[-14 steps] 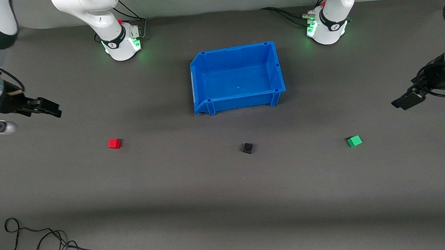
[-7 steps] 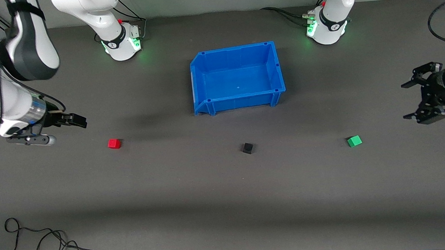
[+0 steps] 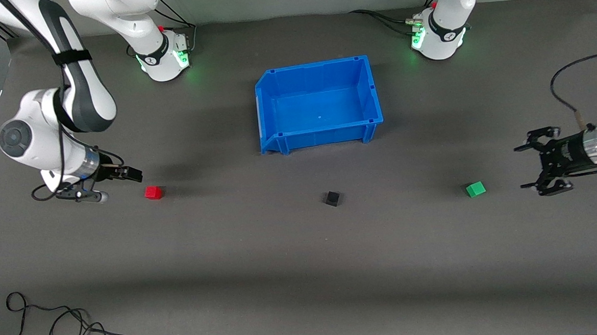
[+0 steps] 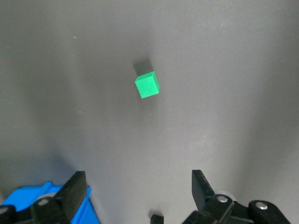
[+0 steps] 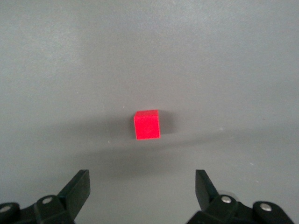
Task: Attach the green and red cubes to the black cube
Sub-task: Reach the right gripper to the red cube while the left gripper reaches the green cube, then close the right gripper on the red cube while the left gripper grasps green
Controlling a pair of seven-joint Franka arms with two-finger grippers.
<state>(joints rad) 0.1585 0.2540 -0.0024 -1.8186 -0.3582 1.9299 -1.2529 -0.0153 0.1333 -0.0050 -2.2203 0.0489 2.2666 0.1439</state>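
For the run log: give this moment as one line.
left gripper: open, beside green cube | right gripper: open, beside red cube | black cube: alone mid-table

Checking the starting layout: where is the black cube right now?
The black cube sits alone on the table, nearer the front camera than the blue bin, between the red cube and the green cube, touching neither.

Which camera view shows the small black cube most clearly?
The front view shows the small matte black cube best: it sits whole and unblocked on the table, nearer the camera than the blue plastic bin. The left wrist view catches only part of it at the frame's edge. The right wrist view does not show it.
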